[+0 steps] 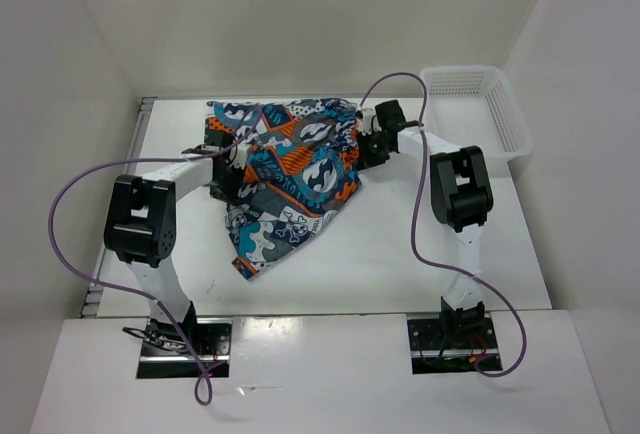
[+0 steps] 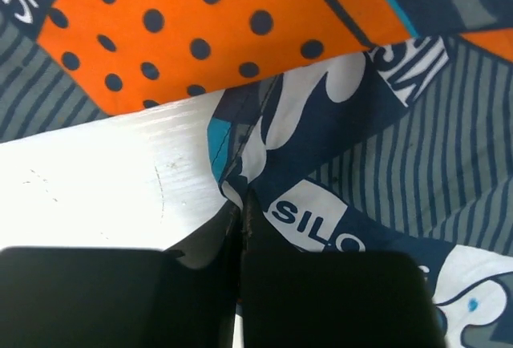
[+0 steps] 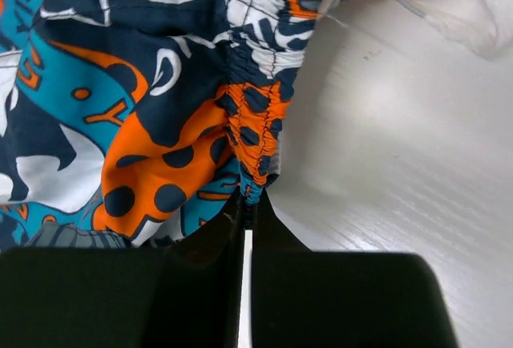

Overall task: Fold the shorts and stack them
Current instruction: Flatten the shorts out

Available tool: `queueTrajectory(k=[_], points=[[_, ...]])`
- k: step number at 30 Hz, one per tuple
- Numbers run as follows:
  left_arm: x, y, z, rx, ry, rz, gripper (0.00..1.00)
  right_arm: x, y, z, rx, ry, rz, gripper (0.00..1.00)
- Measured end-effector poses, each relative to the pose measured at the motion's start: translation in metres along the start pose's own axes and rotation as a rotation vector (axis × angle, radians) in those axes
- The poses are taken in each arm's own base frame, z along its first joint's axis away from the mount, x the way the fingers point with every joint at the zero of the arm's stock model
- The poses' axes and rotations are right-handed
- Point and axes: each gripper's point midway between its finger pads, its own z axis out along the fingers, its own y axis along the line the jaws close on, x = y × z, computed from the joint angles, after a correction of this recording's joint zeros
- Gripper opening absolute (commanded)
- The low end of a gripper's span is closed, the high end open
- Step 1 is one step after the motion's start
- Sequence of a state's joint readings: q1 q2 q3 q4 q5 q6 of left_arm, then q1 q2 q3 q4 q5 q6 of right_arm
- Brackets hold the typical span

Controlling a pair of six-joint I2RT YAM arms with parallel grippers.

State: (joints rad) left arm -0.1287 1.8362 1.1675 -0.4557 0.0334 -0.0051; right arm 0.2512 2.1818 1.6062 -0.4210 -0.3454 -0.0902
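Observation:
The shorts [image 1: 285,179], patchwork in blue, orange, white and grey, lie spread between my two grippers on the table's far middle, with a corner trailing down toward the near left. My left gripper [image 1: 225,176] is shut on a fold of the shorts' left edge [image 2: 240,180]. My right gripper [image 1: 368,146] is shut on the gathered elastic waistband [image 3: 255,147] at the shorts' right edge. Both pairs of jaws are pressed together with fabric pinched at the tips.
A white plastic basket [image 1: 476,104] stands at the far right of the white table [image 1: 400,254]. White walls close in the back and both sides. Purple cables loop beside each arm.

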Motion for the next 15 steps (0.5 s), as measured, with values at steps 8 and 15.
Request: queueTrajectory(k=[8, 15], points=[[-0.044, 0.066, -0.007, -0.144, -0.091, -0.099, 0.0, -0.001, 0.035, -0.039, -0.173, 0.021, -0.165, 0.0], [-0.105, 0.109, -0.021, -0.231, -0.242, -0.144, 0.1, -0.057, 0.102, -0.122, -0.415, -0.154, -0.276, 0.0]])
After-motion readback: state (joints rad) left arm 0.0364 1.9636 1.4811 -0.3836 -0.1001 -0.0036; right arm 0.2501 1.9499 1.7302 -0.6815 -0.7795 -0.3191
